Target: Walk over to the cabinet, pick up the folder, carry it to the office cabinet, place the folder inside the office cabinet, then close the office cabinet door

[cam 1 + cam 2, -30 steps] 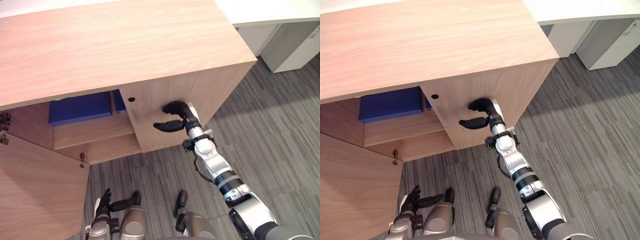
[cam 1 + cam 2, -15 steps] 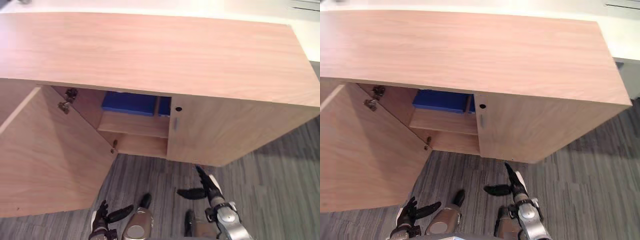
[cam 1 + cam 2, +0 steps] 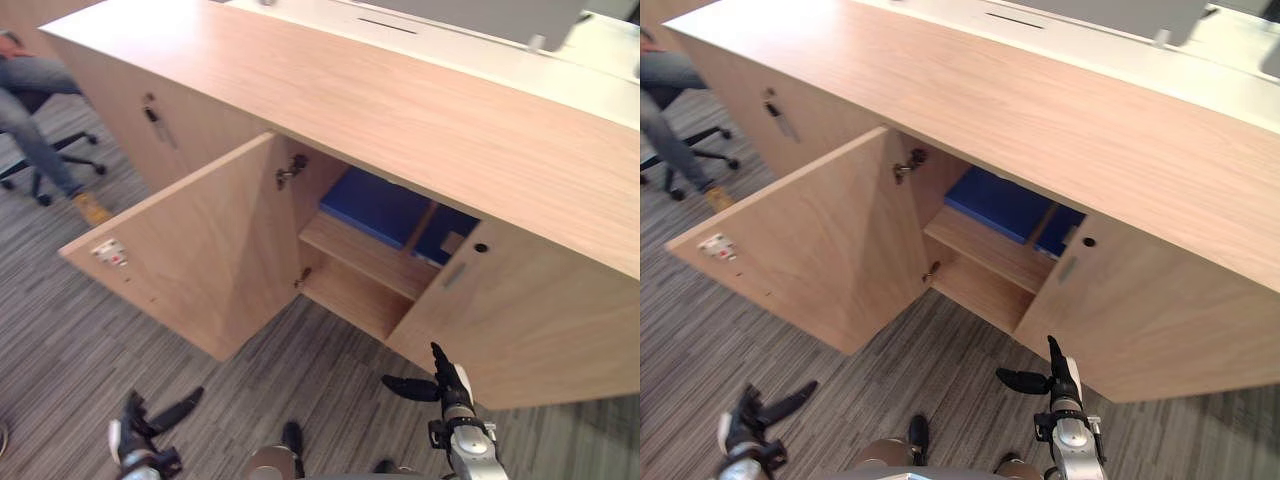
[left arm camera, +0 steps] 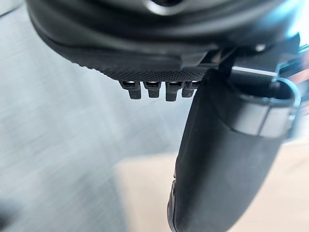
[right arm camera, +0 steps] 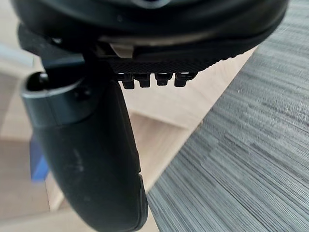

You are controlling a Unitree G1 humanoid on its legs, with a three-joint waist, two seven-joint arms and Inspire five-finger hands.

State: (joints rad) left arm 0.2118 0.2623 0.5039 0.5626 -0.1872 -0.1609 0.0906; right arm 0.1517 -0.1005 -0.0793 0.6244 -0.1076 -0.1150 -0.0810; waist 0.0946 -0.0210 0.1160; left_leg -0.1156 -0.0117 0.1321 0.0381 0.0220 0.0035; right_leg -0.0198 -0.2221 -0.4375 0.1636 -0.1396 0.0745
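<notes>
Your right hand [image 3: 447,388] has come off the cabinet [image 3: 300,90] and hangs at bottom centre, fingers straight and empty, like the left hand [image 3: 133,425] at lower left. The folder [image 3: 378,205] lies inside, so the open door [image 3: 190,260] remains to close.

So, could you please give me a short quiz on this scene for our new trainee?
1. True or false: the door left of the folder is shut.
2. Where on or in the cabinet is the folder? A on its top; B on a shelf inside; C underneath it.
3. What do the left hand and the right hand hold?
Key: 1 false, it stands open; 2 B; 3 nothing, both are open.
</notes>
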